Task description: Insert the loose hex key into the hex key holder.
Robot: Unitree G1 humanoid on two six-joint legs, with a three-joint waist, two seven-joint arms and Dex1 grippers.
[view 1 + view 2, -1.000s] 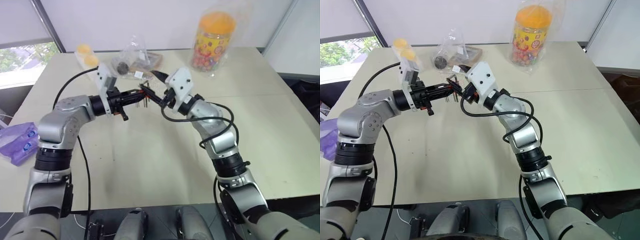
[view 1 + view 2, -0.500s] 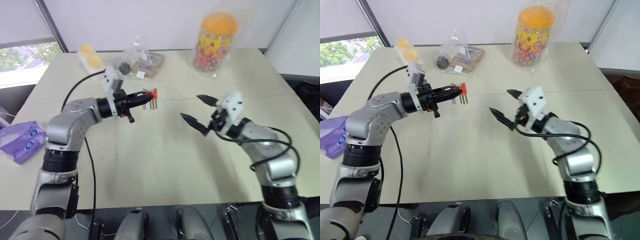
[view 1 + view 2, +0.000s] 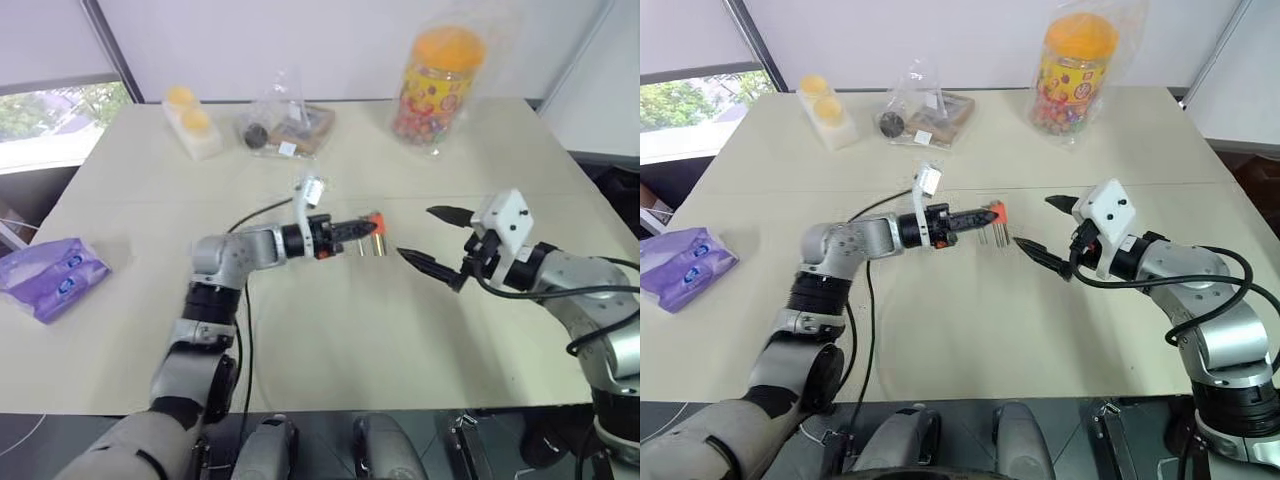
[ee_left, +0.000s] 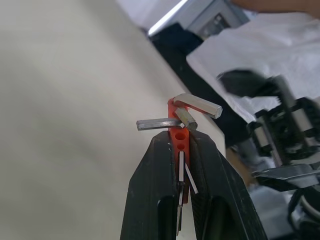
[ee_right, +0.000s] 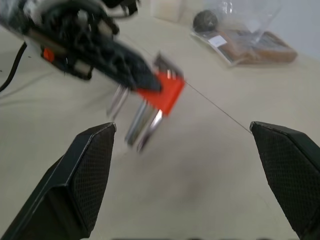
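Note:
My left gripper (image 3: 352,228) is shut on the hex key holder (image 3: 373,220), a small red-orange block held level above the middle of the table (image 3: 300,340). Several short metal keys (image 3: 992,234) hang and stick out from it. In the left wrist view the block (image 4: 178,131) sits clamped between the two black fingers (image 4: 150,200). My right gripper (image 3: 428,240) hovers just right of the block, open, with nothing between its fingertips. The right wrist view looks at the block (image 5: 167,92) from close by. I cannot tell the loose hex key apart from the keys in the holder.
At the back of the table stand an orange-lidded candy jar (image 3: 430,75), a clear bag of small items (image 3: 285,125) and a pack of yellow cups (image 3: 192,120). A purple packet (image 3: 50,280) lies at the left edge.
My right gripper has let go at the holder, opened and drawn away to the right. The left gripper has carried the holder right and lower, rolling it. The camera has shifted too.

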